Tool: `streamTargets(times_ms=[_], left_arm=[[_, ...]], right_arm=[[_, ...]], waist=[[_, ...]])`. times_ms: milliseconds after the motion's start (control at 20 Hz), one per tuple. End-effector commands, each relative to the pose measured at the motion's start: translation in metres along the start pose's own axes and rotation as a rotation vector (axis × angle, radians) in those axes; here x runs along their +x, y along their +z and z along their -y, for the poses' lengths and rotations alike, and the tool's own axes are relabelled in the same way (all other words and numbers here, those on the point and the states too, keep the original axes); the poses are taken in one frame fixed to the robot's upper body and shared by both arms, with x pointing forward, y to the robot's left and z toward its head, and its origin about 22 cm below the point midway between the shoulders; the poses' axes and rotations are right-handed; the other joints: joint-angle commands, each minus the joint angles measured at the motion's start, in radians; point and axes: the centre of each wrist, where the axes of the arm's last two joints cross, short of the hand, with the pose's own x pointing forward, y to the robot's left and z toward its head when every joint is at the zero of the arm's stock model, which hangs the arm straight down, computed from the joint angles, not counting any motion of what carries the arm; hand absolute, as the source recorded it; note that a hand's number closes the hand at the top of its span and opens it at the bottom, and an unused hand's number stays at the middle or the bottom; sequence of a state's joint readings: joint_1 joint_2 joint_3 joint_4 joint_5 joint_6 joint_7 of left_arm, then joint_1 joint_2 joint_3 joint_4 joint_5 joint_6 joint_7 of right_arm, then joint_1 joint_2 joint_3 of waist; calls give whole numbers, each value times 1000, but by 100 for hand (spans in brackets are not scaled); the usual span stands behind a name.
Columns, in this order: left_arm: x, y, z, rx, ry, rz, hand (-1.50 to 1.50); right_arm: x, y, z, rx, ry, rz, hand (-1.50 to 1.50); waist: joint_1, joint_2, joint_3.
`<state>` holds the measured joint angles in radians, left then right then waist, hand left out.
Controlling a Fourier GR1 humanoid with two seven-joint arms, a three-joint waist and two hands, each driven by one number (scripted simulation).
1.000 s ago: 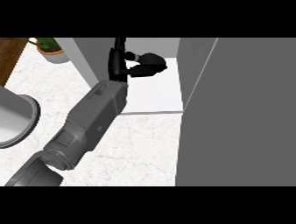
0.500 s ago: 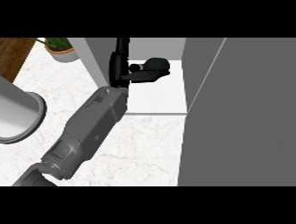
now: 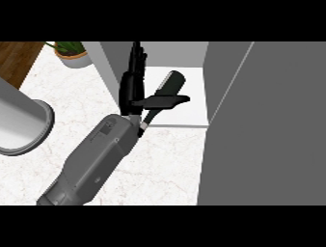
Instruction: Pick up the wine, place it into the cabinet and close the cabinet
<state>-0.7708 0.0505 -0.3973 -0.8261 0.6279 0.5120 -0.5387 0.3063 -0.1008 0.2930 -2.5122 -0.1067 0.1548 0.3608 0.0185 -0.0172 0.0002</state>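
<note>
At the left edge of the frame you see a big grey tube (image 3: 9, 120). A small plant pot (image 3: 72, 54) sits at the upper left, on the white desk (image 3: 166, 169).

Near the middle, your left hand (image 3: 132, 84) reaches up into the cabinet. Its fingers (image 3: 135, 60) stand straight and its thumb (image 3: 164, 101) sticks out to the side, so the hand is apart and not wrapped round anything. Your right hand does not show.

Just right of the hand is the wine bottle (image 3: 170, 84). It is dark and leans over on the white shelf (image 3: 191, 108) inside the cabinet. The thumb crosses in front of its lower part. You cannot tell if the thumb touches it.

The bottle is probably glass, so think of it as hard, smooth, a bit heavy and easy to break. It may slip or roll. If you must take it again, hold the fat middle part, not the thin neck.

On the right side of the frame is the big grey cabinet door (image 3: 279, 125). It is open. The bottle looks to be in place, so shutting this door is likely your next job.
</note>
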Motion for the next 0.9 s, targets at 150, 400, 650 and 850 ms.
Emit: streamTargets(times_ms=[150, 400, 650, 850], left_arm=[[11, 59, -2, -15, 84, -13, -150], [29, 100, -7, -32, 99, -1, -150], [43, 131, -3, -16, 122, 21, -150], [53, 163, -25, -25, 127, 23, -150]], right_arm=[[44, 20, -8, 16, 2, 82, -150], [46, 27, -8, 27, -2, 68, -150], [53, 24, -7, 28, 8, 92, -150], [39, 17, -1, 116, 27, 30, 150]], waist=[[0, 4, -1], [-7, 4, 0], [-14, 9, 0], [-13, 11, 0]])
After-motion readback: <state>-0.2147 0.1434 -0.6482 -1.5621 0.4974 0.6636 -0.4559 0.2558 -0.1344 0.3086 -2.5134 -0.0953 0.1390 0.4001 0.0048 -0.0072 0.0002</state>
